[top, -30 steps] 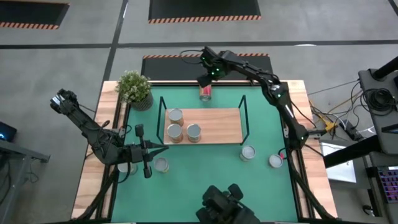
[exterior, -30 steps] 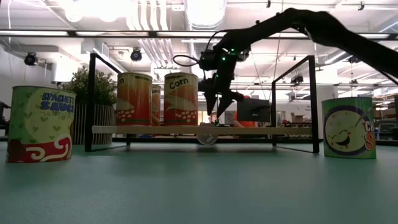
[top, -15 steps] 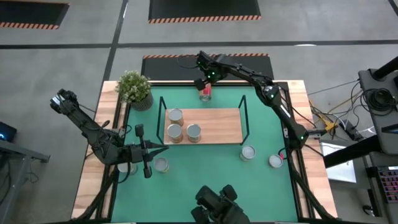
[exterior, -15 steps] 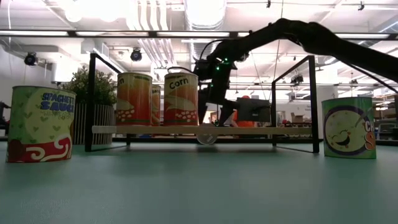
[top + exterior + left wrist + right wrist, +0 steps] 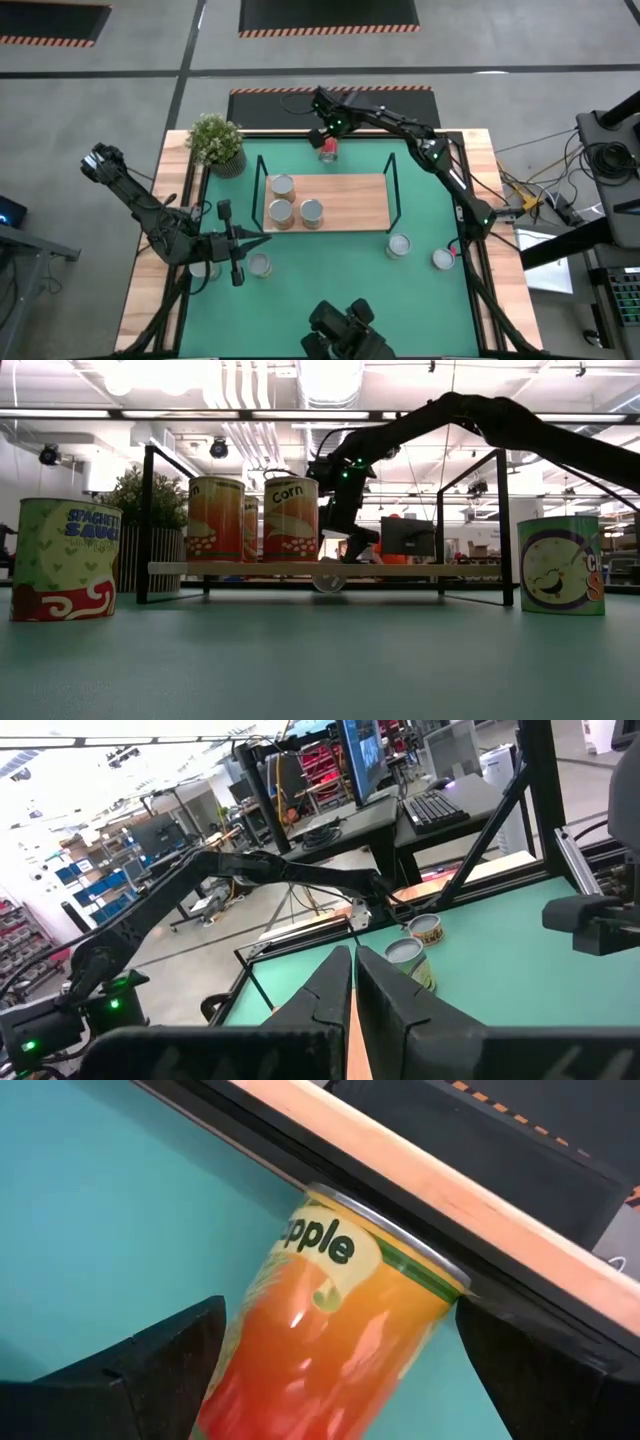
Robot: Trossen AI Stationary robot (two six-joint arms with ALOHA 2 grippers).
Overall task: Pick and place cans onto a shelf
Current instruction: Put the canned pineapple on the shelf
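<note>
Right now my right end effector (image 5: 324,137) is at the far edge of the counter (image 5: 430,300), behind the shelf (image 5: 345,200), with its fingers spread wide on either side of a toppled can (image 5: 329,150). I read that as lining up a grasp, since nothing is clamped yet. In the right wrist view the can lies on its side against the counter's raised wooden edge, which is probably what stops it rolling: a smooth cylinder with a glossy orange and red label and a thin metal rim. Three cans (image 5: 283,201) already stand upright at the left end of the shelf's pale board, shiny round tops up, inside the thin black wire frame. Two more cans (image 5: 420,252) wait on the green mat in front of the shelf on the right. My left end effector (image 5: 262,238) is fully closed on nothing, parked high near another can (image 5: 259,264).
</note>
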